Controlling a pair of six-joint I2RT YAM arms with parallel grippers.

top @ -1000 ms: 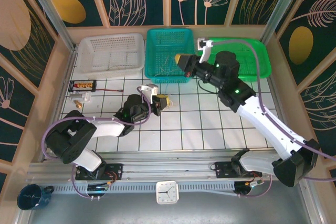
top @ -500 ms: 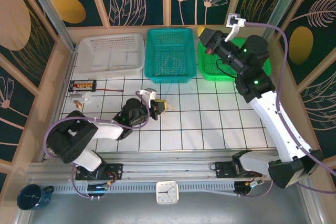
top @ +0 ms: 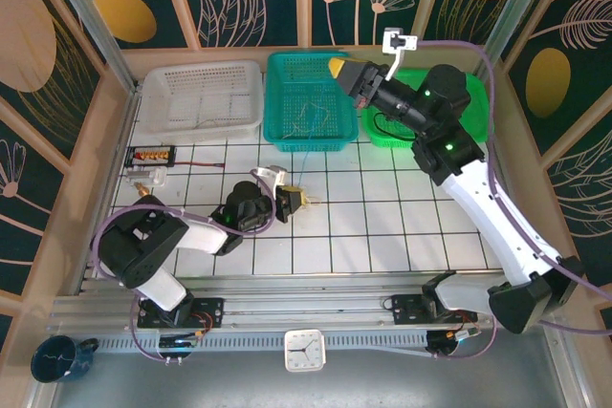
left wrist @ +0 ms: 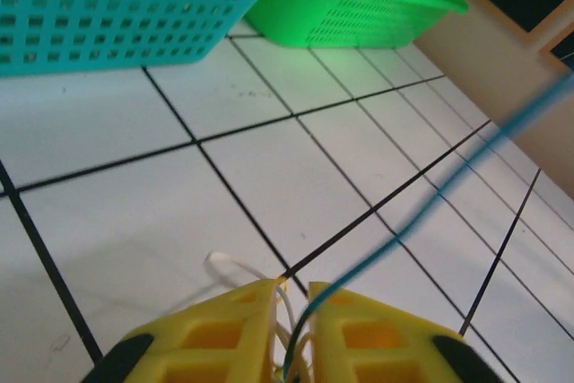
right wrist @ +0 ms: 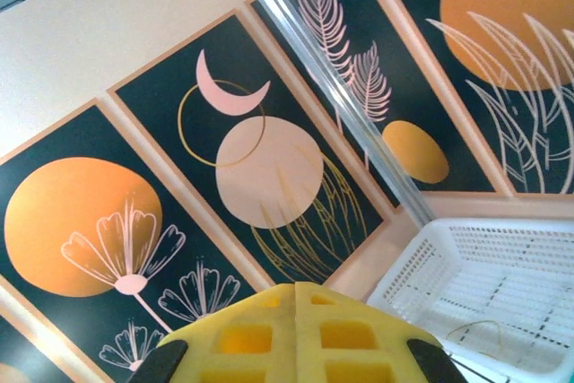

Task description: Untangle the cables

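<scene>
Pinching narrowly, the left gripper point(left wrist: 291, 291), low over the tiled table point(left wrist: 134, 213), has the cables point(left wrist: 430, 202), one blue and one whitish, in the slit between its yellow fingers point(left wrist: 224, 329); the wrist view shows this. From above, a thin strand leads up to the teal basket point(top: 308, 144). The right gripper point(top: 337, 68), pads pressed together, hangs over the basket's far right corner.
</scene>
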